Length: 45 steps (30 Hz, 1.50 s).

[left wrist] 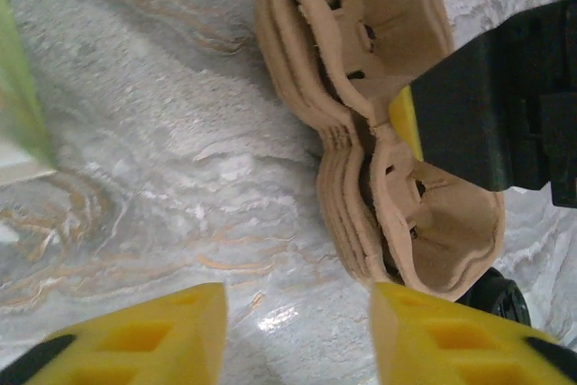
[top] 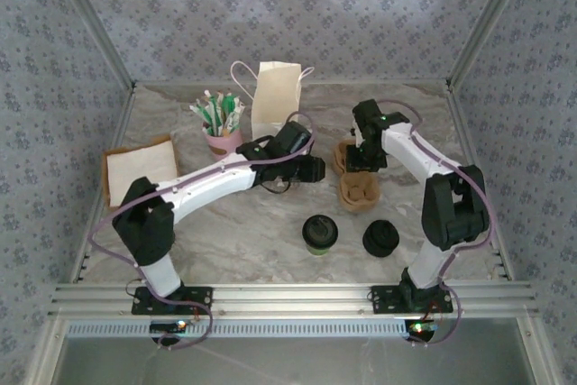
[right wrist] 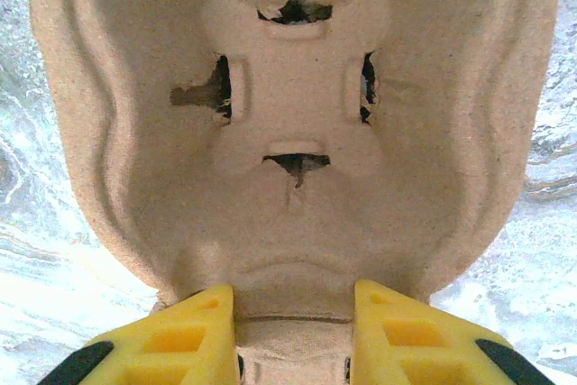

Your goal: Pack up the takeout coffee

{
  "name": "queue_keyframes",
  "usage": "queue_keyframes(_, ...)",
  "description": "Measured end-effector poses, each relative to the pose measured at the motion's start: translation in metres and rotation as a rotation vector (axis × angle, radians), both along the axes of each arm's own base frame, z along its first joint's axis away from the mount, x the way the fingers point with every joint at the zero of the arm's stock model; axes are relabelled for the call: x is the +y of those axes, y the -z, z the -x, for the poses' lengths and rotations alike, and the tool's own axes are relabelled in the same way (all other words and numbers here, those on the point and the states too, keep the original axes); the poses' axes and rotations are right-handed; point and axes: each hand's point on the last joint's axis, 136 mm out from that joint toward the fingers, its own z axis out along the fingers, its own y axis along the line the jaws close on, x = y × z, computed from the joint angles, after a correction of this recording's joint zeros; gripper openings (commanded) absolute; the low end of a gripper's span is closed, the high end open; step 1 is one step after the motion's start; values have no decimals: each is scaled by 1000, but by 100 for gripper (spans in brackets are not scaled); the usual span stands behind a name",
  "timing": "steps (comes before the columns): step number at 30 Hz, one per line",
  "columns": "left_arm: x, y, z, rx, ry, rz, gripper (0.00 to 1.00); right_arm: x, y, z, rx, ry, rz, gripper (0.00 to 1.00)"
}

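**Tray first, coffee waits**

The right pincer (right wrist: 293, 335) is down on the stack of brown cup trays (top: 358, 188). Its yellow fingers (right wrist: 185, 335) sit on each side of the thin middle of the top tray. They are right by the card, but I cannot tell if they squeeze it yet. The left pincer (left wrist: 297, 335) is about half open with nothing in it. It is well above the bench (top: 234, 223), just beside the trays.

What could go wrong? The trays fit inside each other. Lifting the top one may pull up two or three, or tip the whole stack. The two pincers are very near each other and could bump. A tray swung low toward the front could also knock the takeout coffee (top: 319, 233) over and spill it.

The takeout coffee stands upright on the bench with its black lid on. It is closer to the arm bases than both pincers, in the space between the two arms, and well apart from each. No pincer touches it. A pile of loose black lids (top: 380, 239) sits near it on the right. The white bag (top: 273, 96) stands at the back of the bench.
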Motion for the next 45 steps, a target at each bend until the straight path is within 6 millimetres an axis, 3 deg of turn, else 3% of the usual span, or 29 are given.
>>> queue_keyframes(4,-13,-5,-8,-5,13,14,42,-2,-2,1,-2,7,-24,31)
queue_keyframes(8,-23,-17,-14,-25,28,28,50,-2,-7,3,-8,13,-55,31)
queue_keyframes(14,-26,-46,-17,-73,46,47,70,-4,-25,3,-46,28,-111,31)
queue_keyframes(19,-17,-70,-6,-99,59,30,89,-6,-40,6,-79,47,-157,31)
queue_keyframes(22,-5,-101,-1,-148,49,25,99,-8,-49,8,-98,63,-187,31)
queue_keyframes(28,40,-192,3,-315,-22,34,100,-15,-71,12,-146,102,-248,31)
queue_keyframes(31,73,-235,-3,-386,-83,32,99,-19,-82,13,-172,118,-274,31)
queue_keyframes(34,114,-257,-23,-416,-180,-6,99,-22,-90,15,-192,126,-293,31)
queue_keyframes(36,139,-259,-39,-412,-240,-51,99,-23,-94,16,-204,129,-303,31)
queue_keyframes(39,168,-245,-63,-371,-311,-130,95,-26,-102,17,-223,135,-318,31)
queue_keyframes(45,199,-182,-104,-203,-360,-266,84,-30,-119,21,-263,147,-363,31)
